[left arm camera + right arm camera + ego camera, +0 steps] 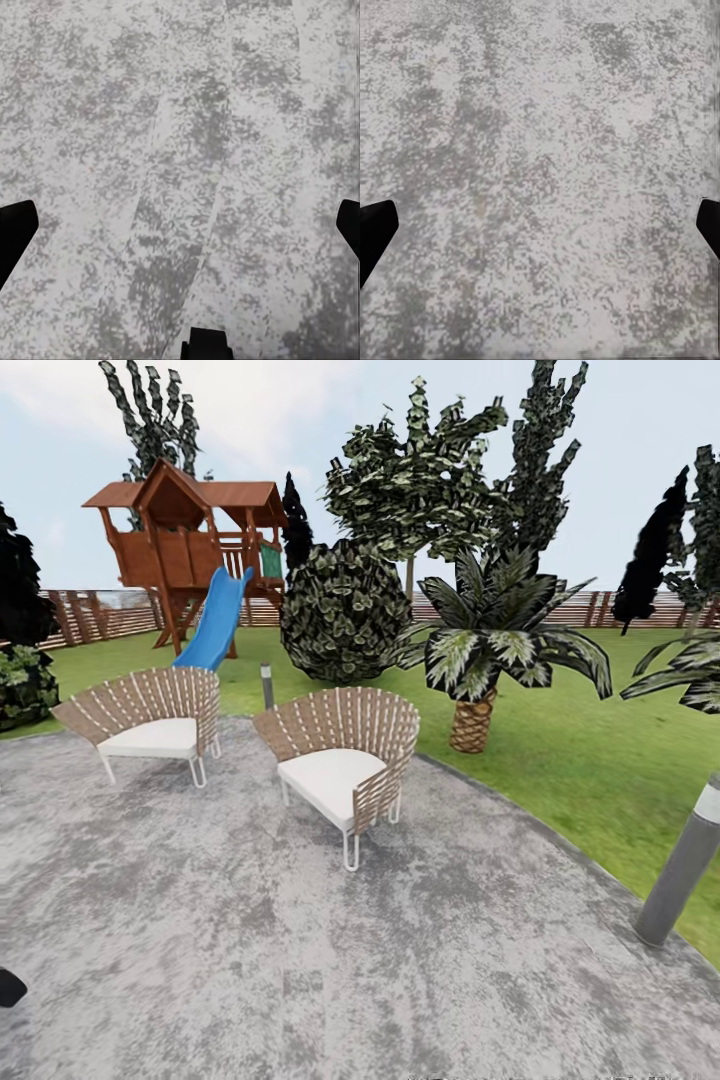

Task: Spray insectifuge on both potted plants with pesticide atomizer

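Facing patio (300, 960) w/ two chairs (340, 760); both grippers spread.

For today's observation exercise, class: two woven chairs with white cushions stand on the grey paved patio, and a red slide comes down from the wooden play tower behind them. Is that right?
Not quite: the slide is blue, not red, as the head view shows. The rest holds: two woven chairs with white cushions stand on the grey paved patio, with the wooden play tower behind them.

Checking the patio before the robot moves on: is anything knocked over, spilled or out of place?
Nothing stands out. Both woven chairs stand upright on the grey patio, the bollard light at the lawn edge is upright, and the paving shows no spill.
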`<state>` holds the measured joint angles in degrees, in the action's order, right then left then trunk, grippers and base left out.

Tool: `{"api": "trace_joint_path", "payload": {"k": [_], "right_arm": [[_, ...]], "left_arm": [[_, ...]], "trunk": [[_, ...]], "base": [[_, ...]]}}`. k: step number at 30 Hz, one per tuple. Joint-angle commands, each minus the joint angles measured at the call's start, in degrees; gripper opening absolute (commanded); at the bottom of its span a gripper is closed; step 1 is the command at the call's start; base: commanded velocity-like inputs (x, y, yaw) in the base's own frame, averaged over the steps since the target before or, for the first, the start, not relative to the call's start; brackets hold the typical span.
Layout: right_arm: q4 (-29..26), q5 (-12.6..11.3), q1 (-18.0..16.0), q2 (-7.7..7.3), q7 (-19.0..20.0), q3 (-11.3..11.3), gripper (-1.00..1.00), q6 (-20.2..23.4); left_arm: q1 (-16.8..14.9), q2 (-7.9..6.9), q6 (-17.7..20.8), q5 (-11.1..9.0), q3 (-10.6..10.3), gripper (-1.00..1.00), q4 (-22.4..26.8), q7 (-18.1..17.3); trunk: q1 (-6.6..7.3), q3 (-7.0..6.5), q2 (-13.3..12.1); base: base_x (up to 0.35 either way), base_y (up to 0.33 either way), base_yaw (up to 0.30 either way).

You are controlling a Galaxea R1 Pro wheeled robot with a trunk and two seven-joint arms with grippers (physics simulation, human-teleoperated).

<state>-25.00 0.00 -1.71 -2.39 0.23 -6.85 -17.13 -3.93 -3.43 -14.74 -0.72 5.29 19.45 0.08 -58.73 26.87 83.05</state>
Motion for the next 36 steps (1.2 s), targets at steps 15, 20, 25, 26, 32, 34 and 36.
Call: {"api": "trace_joint_path", "payload": {"k": [15, 20, 25, 26, 32, 34, 36], "right_arm": [[0.09, 0.00, -0.05, 0.02, -0.13, -0.10, 1.00, -0.19], [0.09, 0.00, -0.05, 0.02, -0.14, -0.10, 1.00, -0.19], [0.10, 0.00, -0.05, 0.02, -0.14, -0.10, 1.00, -0.19], [0.11, 0.00, -0.05, 0.02, -0.14, -0.10, 1.00, -0.19], [0.09, 0.00, -0.05, 0.02, -0.14, -0.10, 1.00, -0.12], [0.11, 0.00, -0.05, 0.02, -0.14, -0.10, 1.00, -0.11], [0.12, 0.00, -0.05, 0.02, -0.14, -0.10, 1.00, -0.10]], "left_arm": [[-0.02, -0.05, -0.16, 0.01, 0.14, 1.00, -0.03, 0.00], [-0.02, -0.08, -0.16, 0.02, 0.15, 1.00, -0.03, 0.01], [0.05, -0.08, -0.18, -0.04, 0.16, 1.00, -0.03, 0.01], [0.05, -0.08, -0.16, -0.04, 0.16, 1.00, -0.03, 0.01], [0.07, -0.08, -0.16, -0.05, 0.16, 1.00, -0.03, 0.01], [0.07, -0.08, -0.16, -0.06, 0.16, 1.00, -0.03, 0.01], [0.07, -0.08, -0.17, -0.06, 0.16, 1.00, -0.03, 0.01]], "trunk": [[0.00, 0.06, 0.03], [0.00, 0.06, 0.03], [0.00, 0.06, 0.03], [0.00, 0.06, 0.03], [0.00, 0.06, 0.03], [0.00, 0.06, 0.03], [0.00, 0.06, 0.03]], "base": [[-0.028, 0.000, -0.252], [-0.279, 0.000, -0.264], [-0.326, 0.000, -0.266], [-0.332, 0.000, -0.266], [-0.334, 0.000, -0.266], [-0.335, 0.000, -0.266], [-0.335, 0.000, -0.267]]}}
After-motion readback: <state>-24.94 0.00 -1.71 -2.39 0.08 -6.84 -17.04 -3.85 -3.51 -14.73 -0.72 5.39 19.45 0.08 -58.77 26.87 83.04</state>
